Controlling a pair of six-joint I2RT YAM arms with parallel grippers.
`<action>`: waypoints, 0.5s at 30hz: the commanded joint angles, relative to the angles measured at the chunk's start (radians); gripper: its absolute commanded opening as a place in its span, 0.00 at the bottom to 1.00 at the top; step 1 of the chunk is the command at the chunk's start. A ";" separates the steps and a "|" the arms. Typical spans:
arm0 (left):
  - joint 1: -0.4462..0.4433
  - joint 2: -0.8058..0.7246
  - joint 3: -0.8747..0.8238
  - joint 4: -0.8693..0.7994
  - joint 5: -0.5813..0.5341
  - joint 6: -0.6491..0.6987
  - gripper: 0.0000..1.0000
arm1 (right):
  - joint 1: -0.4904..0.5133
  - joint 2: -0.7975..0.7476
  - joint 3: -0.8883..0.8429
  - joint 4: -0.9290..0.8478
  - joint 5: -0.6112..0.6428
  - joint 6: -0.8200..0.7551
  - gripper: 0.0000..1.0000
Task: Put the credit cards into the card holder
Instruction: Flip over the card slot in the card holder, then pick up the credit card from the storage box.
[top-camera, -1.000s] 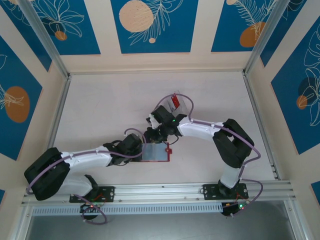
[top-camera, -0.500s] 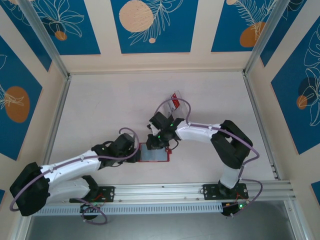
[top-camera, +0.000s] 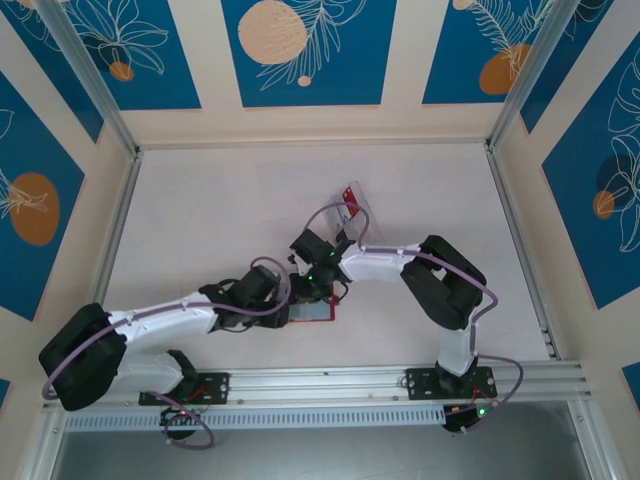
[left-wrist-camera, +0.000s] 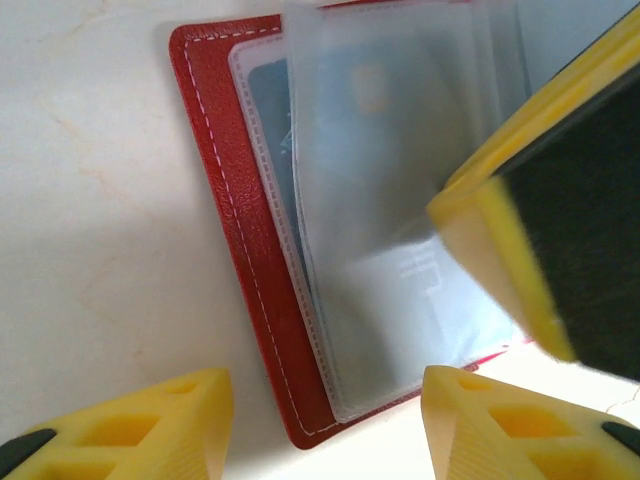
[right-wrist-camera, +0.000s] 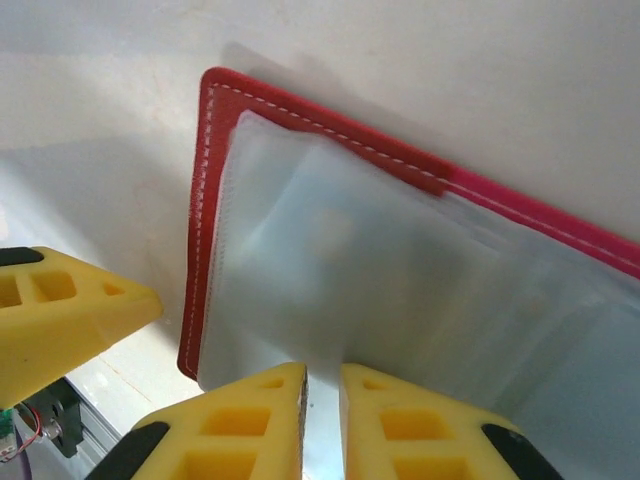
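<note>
Top view. Pale table (top-camera: 200, 220) w/ alu. rail (top-camera: 330, 385) along near edge; clear tray (top-camera: 368, 208) right of centre. Walls cream w/ blue floral panels (top-camera: 308, 50); metal posts (top-camera: 90, 80) at back corners.

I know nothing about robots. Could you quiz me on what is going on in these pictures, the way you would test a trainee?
1. What colour is the cover of the card holder? A red, B green, C blue.
2. True or false: the card holder lies folded shut on the table.
3. Which jaws, left, right or neither, pinch the clear plastic sleeve?

Key: 1 A. 2 false: it lies open, with its sleeves showing. 3 neither.
</note>
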 joint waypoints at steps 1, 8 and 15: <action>0.006 0.005 0.034 -0.003 -0.014 0.023 0.53 | -0.030 -0.075 -0.018 -0.043 -0.015 -0.027 0.19; 0.005 0.016 0.058 -0.020 -0.052 0.036 0.53 | -0.086 -0.196 -0.015 -0.153 0.035 -0.105 0.19; 0.005 0.086 0.100 -0.038 -0.095 0.058 0.50 | -0.195 -0.233 0.059 -0.332 0.260 -0.168 0.20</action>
